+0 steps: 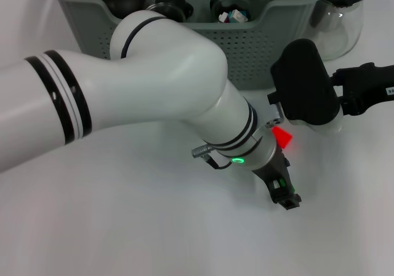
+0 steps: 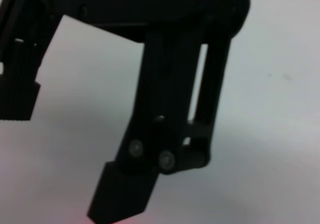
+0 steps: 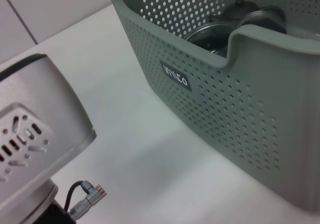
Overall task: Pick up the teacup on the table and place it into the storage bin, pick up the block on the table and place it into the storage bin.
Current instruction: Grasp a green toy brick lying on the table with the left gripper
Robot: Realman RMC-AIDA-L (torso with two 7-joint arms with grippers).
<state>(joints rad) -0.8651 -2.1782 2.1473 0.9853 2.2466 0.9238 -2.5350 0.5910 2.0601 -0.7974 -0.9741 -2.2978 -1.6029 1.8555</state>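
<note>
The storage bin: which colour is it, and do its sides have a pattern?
Grey-green storage bin, its sides perforated with small round holes; the right wrist view shows it best.

White table carries everything. Clear glass pot with dark lid stands at far right corner of table, rounded body, upright. Several dark round objects and small white-and-blue item lie near far edge; what they are, cannot tell.

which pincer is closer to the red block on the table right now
The left. The left pincer is down at the table just in front of the red block, fingers spread. The right pincer's tips are hidden behind the left arm's black wrist housing, just above and behind the block, toward the storage bin.
</note>
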